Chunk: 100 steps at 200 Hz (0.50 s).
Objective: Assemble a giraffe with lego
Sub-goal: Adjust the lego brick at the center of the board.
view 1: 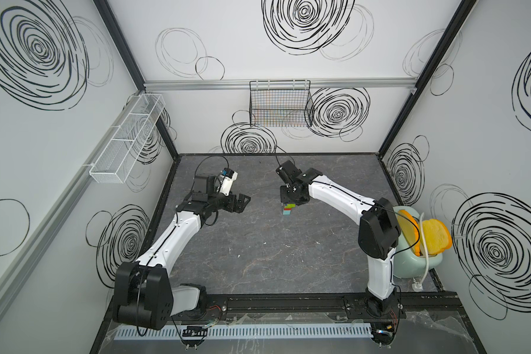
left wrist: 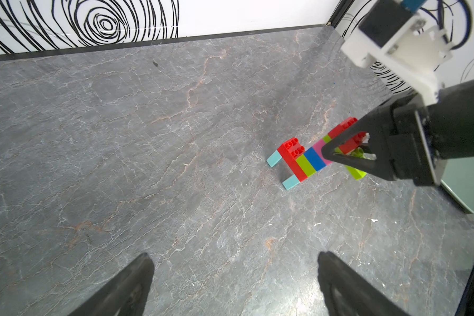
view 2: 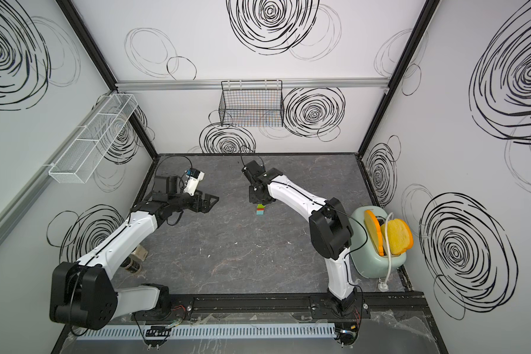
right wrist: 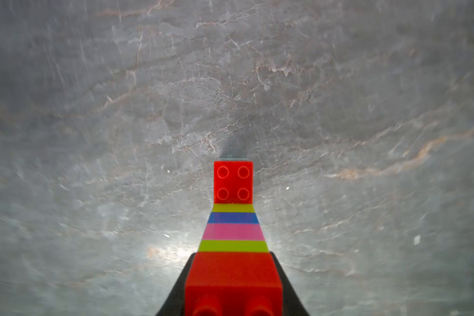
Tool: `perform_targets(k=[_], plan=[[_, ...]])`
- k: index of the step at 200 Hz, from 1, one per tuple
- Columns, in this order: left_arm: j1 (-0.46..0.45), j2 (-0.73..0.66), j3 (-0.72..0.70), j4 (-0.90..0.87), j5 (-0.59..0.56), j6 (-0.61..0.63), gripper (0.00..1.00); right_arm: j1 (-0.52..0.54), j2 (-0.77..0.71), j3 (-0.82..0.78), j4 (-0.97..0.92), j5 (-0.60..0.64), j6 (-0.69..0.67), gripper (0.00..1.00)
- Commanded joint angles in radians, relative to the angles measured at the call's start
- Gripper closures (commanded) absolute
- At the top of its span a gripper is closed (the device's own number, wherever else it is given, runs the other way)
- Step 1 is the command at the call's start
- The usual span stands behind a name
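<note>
R jaws (right wrist: pixel 233 273) narrow, nipping red head brick (left wrist: pixel 342 128) of giraffe (left wrist: pixel 309 161), which stands on desk (left wrist: pixel 120 164) directly below them. L jaws (left wrist: pixel 235 276) wide, empty, well apart. Light, stiff, but stud joints prob. pop apart: grip head squarely, no twisting.

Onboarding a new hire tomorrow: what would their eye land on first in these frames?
The bright lego giraffe stands mid-table, with the right tool closed on its red head. The left tool hangs open and empty off to its side. At the table's right edge sits a mint toaster holding two toast slices, and black swirls cover the walls.
</note>
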Motion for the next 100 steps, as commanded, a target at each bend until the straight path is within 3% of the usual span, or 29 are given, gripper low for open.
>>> perform_targets(k=[1,30,66,100], plan=[[0.008,-0.023,-0.003,0.031,0.012,0.014,0.02,-0.029,-0.086,-0.049,0.06,-0.095,0.018,0.8],[0.011,-0.021,0.006,0.026,-0.001,0.033,0.02,-0.102,-0.152,-0.176,0.193,-0.302,0.031,0.8],[0.018,-0.014,0.03,0.0,-0.001,0.043,0.02,-0.197,-0.167,-0.378,0.387,-0.531,0.054,0.71],[0.024,0.005,0.045,-0.004,-0.003,0.045,0.02,-0.253,-0.159,-0.528,0.539,-0.635,0.076,0.69]])
